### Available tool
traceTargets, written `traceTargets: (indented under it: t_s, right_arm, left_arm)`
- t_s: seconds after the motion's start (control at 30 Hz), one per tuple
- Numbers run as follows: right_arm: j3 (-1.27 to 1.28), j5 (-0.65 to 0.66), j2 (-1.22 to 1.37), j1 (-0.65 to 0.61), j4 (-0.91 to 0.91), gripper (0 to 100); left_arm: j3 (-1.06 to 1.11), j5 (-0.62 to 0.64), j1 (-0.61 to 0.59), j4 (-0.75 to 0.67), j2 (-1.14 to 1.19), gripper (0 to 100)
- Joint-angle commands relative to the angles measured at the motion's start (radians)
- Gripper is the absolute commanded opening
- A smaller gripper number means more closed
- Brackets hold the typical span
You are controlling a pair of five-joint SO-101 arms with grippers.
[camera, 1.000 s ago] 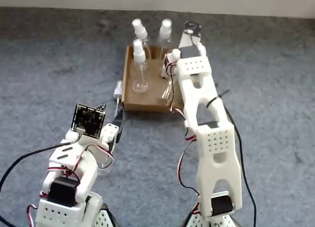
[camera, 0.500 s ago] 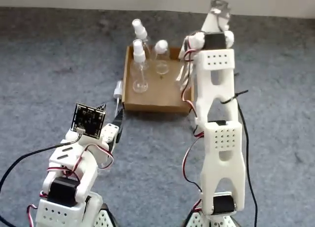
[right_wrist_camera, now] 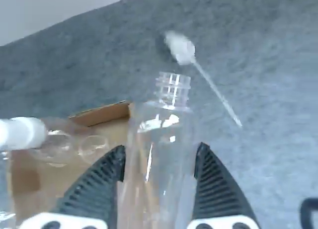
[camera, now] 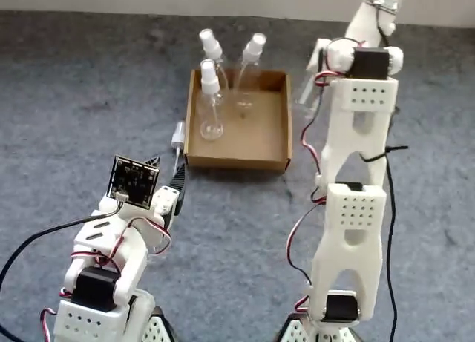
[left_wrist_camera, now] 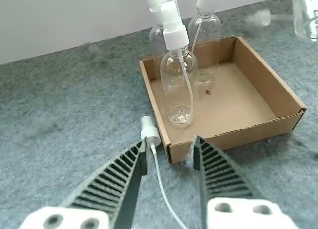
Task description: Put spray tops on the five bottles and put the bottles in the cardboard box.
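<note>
Right gripper [right_wrist_camera: 158, 157], clamped on an uncapped bottle [right_wrist_camera: 161, 124], has swung from over the box [camera: 236, 162] toward a loose top [right_wrist_camera: 180, 47], likely for capping; left gripper [left_wrist_camera: 169, 157] gapes, empty.

Spray-topped clear bottle [left_wrist_camera: 179, 85] upright in cardboard box [left_wrist_camera: 238, 133]

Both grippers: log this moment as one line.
right gripper shut on capless bottle | left gripper open near loose spray top

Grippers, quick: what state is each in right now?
Left gripper: open, holding nothing.
Right gripper: shut on a topless bottle.
</note>
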Motion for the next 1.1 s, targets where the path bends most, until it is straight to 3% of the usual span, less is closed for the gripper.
traceTargets:
  t_s: [0.0, 0.2, 0.53, 0.83, 0.97, 1.07]
  right_arm:
    - [-0.077, 0.049, -0.079, 0.064, -0.019, 1.5]
    - [-0.222, 0.190, -0.073, 0.108, -0.016, 1.5]
    - [-0.229, 0.445, 0.042, 0.200, 0.050, 0.5]
    - [-0.223, 0.407, 0.068, 0.245, 0.053, 0.4]
    - [-0.016, 0.407, -0.022, 0.243, 0.053, 0.4]
    - [0.348, 0.428, -0.189, 0.239, 0.053, 0.4]
  left_arm:
    - [-0.005, -0.003, -0.010, -0.020, -0.005, 12]
    - [-0.005, -0.003, -0.010, -0.020, -0.004, 12]
    - [0.036, -0.003, -0.010, -0.077, -0.005, 12]
    - [0.044, -0.003, -0.015, -0.091, -0.004, 12]
    - [0.044, -0.003, -0.013, -0.091, -0.004, 12]
    - [0.044, -0.003, -0.012, -0.091, -0.004, 12]
